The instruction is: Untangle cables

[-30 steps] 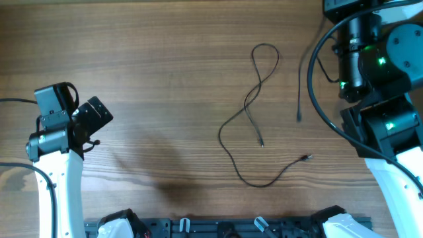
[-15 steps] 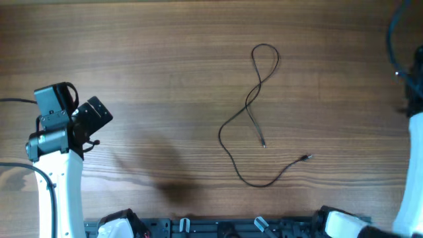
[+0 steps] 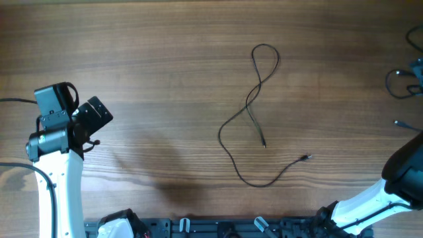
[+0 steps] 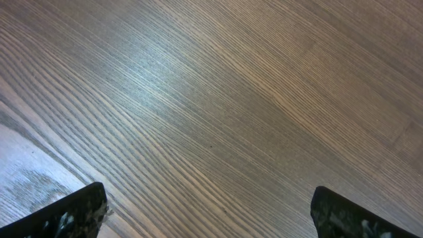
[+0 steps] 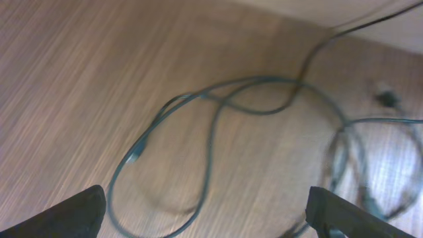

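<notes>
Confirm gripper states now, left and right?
Left gripper: open, holding nothing.
Right gripper: open, holding nothing; thin black cables lie loose below it.

Overhead sharp, evenly lit. Left wrist: glare on table (image 4: 158,86). Right wrist: motion-blurred cables (image 5: 251,81).

On the desk (image 3: 132,53) I see one cable (image 3: 259,83) right of centre in the overhead frame, its loop toward the top and both ends toward the bottom. At the right edge lie further cables (image 3: 388,82). The left arm (image 3: 56,142) stands at the left edge, the right arm (image 3: 396,188) in the lower right corner.
</notes>
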Robot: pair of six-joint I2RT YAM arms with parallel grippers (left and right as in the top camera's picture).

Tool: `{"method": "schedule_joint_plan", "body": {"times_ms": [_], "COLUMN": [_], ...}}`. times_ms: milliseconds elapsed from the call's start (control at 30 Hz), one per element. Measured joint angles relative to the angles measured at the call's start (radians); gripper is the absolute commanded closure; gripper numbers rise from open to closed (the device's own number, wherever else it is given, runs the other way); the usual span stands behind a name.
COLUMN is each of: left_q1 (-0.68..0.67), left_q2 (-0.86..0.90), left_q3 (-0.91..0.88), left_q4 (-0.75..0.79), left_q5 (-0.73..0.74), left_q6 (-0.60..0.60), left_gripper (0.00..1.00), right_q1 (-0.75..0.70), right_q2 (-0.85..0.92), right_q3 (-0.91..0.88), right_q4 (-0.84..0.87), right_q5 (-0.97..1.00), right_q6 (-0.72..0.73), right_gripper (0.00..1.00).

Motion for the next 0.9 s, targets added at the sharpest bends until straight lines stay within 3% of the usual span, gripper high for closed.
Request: {"method": "schedule_joint_plan", "body": {"times_ms": [100,267,600,733,900], "left_q1": [0.000,0.000,0.000,0.000,0.000], "left_q2": [0.000,0.000,0.000,0.000,0.000], "left_q3": [0.000,0.000,0.000,0.000,0.000], "left_q4": [0.000,0.000,0.000,0.000,0.000], "left_q5": [0.000,0.000,0.000,0.000,0.000], "left_q6": [0.000,0.000,0.000,0.000,0.000], "left_gripper": [0.00,0.00,0.00,0.00,0.00], "right_q1": [0.000,0.072,0.466,0.486,0.484], "right_q2": [-0.003,-0.009,0.007,0.122,0.228], "right_q3": [0.000,0.000,-0.011,-0.011,-0.017], "right_q4": [0.000,-0.003,0.043,0.089,0.098], "right_q5": [-0.169,-0.608,-0.764,-0.930,-0.988], "right_q6": [-0.081,-0.168,-0.225,-0.229,-0.225], "right_gripper": [0.00,0.00,0.00,0.00,0.00]}}
